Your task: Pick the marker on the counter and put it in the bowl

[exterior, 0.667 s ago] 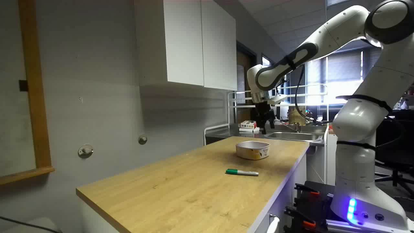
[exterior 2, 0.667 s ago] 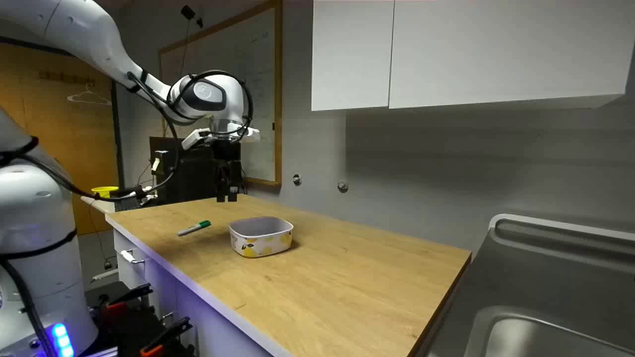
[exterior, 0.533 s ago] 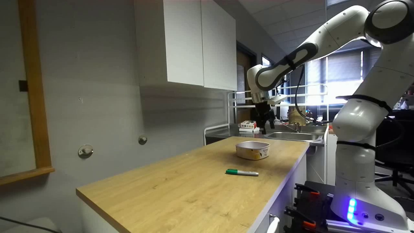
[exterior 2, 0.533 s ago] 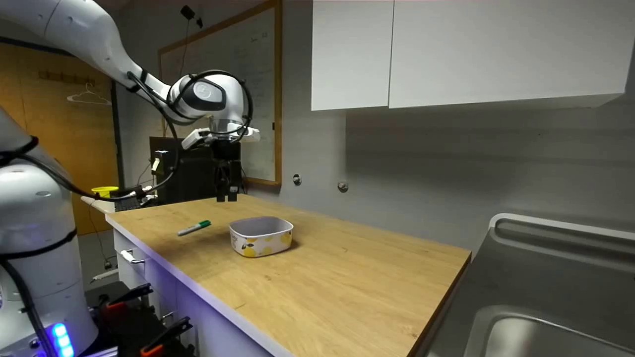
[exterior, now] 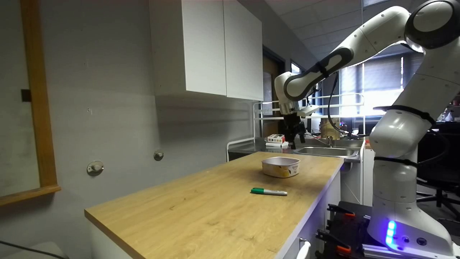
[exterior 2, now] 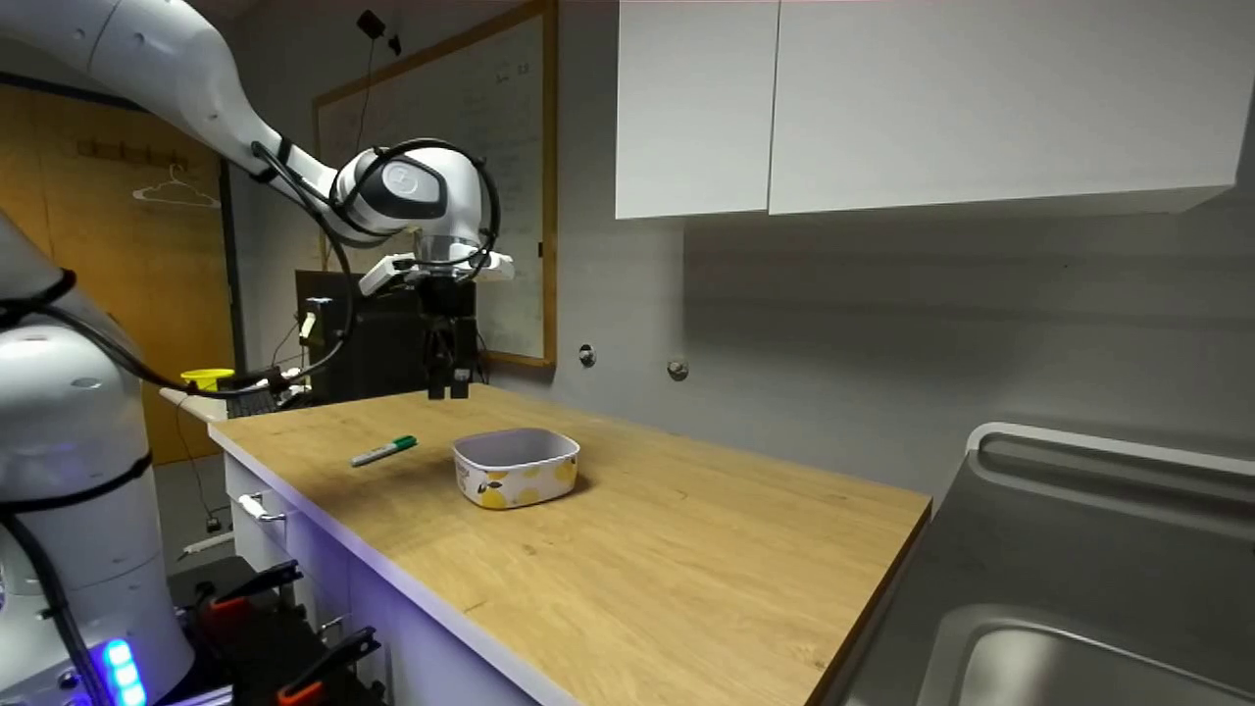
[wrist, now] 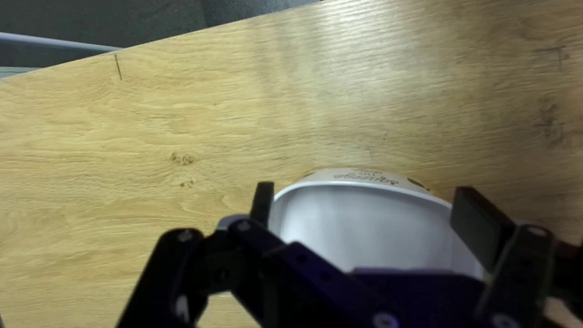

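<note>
Counter (exterior 2: pixel 686 559), wood-grained; bowl (exterior 2: pixel 516 479), rounded-square, yellow-printed; marker (exterior 2: pixel 383 452), slim, left of bowl in an exterior view; gripper (wrist: pixel 369 214), jaws parted.

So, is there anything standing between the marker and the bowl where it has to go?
Nothing visible: in both exterior views only bare counter separates the marker from the bowl. The bowl's own raised side is probably all the marker must be lifted over.

A lab or office kitchenette: far sink (exterior: pixel 325 151), wall cabinets (exterior: pixel 224 50), whiteboard (exterior: pixel 14 118) at left, office chair (exterior: pixel 435 169) at right.
</note>
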### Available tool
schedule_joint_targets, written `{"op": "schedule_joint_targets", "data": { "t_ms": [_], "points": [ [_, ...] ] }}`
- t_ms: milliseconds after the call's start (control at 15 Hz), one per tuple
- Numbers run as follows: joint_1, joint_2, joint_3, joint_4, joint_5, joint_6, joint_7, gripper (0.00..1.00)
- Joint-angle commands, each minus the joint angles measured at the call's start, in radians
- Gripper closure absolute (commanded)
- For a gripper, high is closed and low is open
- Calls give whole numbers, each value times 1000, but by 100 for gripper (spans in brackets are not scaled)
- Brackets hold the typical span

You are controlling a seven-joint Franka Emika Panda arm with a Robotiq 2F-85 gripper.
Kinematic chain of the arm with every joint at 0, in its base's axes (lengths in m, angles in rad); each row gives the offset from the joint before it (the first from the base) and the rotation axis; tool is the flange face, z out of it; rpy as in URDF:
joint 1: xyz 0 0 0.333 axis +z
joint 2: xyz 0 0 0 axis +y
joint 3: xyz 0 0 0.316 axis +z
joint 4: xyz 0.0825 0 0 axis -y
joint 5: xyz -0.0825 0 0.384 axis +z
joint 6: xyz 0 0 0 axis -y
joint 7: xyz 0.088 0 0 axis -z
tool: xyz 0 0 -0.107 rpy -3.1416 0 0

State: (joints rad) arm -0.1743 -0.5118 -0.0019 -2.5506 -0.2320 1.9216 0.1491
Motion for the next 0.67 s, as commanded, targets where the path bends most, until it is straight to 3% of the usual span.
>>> {"op": "schedule_joint_targets", "data": {
  "t_ms": [0,600],
  "points": [
    [16,18,-4,9,-10,2,17,0],
    [117,136,121,-3,-29,22,125,0]
  ]
}}
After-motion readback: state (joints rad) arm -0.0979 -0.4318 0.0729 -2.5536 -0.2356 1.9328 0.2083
